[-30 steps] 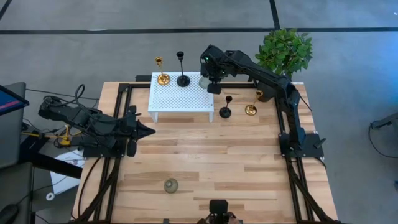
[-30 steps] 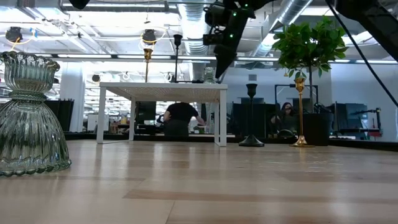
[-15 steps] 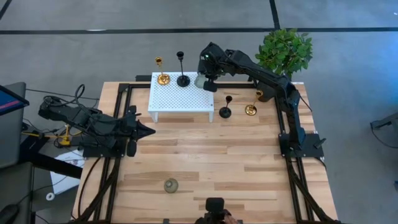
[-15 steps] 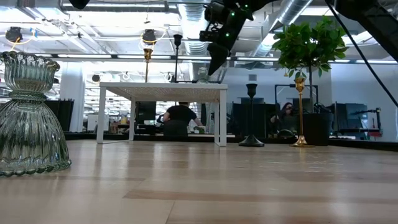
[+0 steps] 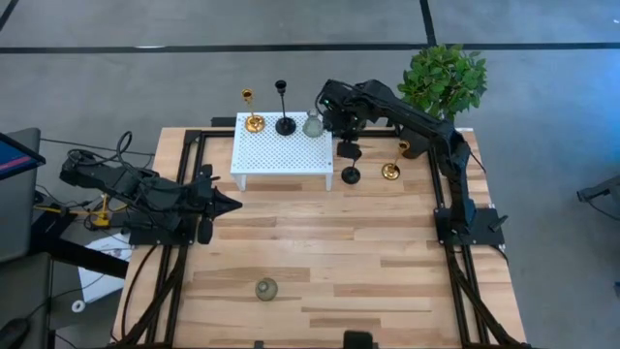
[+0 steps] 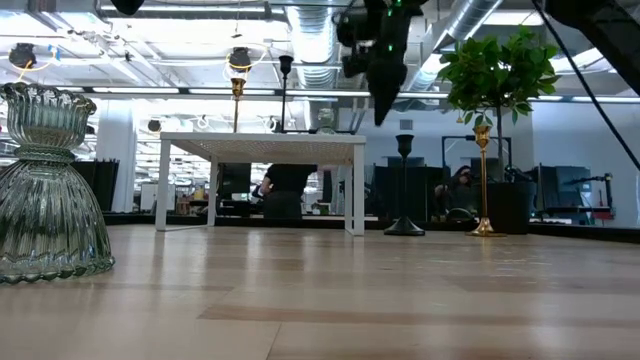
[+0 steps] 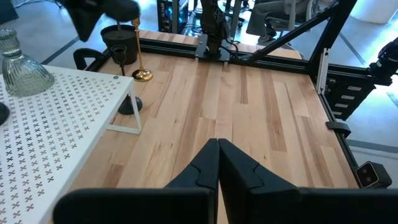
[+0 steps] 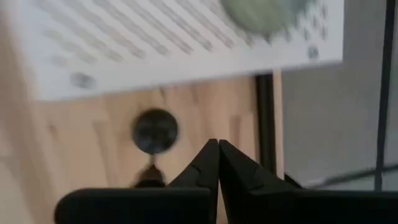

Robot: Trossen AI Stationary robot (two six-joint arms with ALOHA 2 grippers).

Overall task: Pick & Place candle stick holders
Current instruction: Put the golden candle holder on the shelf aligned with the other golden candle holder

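On the high view, taking the table's (image 5: pixel 320 242) near edge as six o'clock, one squat grey-green holder (image 5: pixel 265 289) stands alone near seven o'clock, well apart from everything else; in the low view it looms at the left as ribbed glass (image 6: pixel 48 185). The left gripper (image 5: pixel 231 204) waits at about nine o'clock, high over the table's left side, and its wrist view shows the two dark fingers (image 7: pixel 205 171) pressed together, shut on nothing. Farther back, a white perforated stand (image 5: pixel 281 150) sits at about eleven to twelve o'clock. Along its far edge stand a gold holder (image 5: pixel 253 122), a black holder (image 5: pixel 285 124) just beside it, and the second grey-green holder (image 5: pixel 313 125) at the stand's far right corner. On the table to the right of the stand, at about one o'clock, are another black holder (image 5: pixel 351 174) and, beside it, another gold holder (image 5: pixel 390 171). The right gripper (image 5: pixel 347 147) hangs above that black holder, clear of the stand's right edge; its wrist view looks down on the black round base (image 8: pixel 155 130), and its fingers (image 8: pixel 208 165) meet with nothing between them. A green plant (image 5: pixel 444 79) stands at the far right corner.
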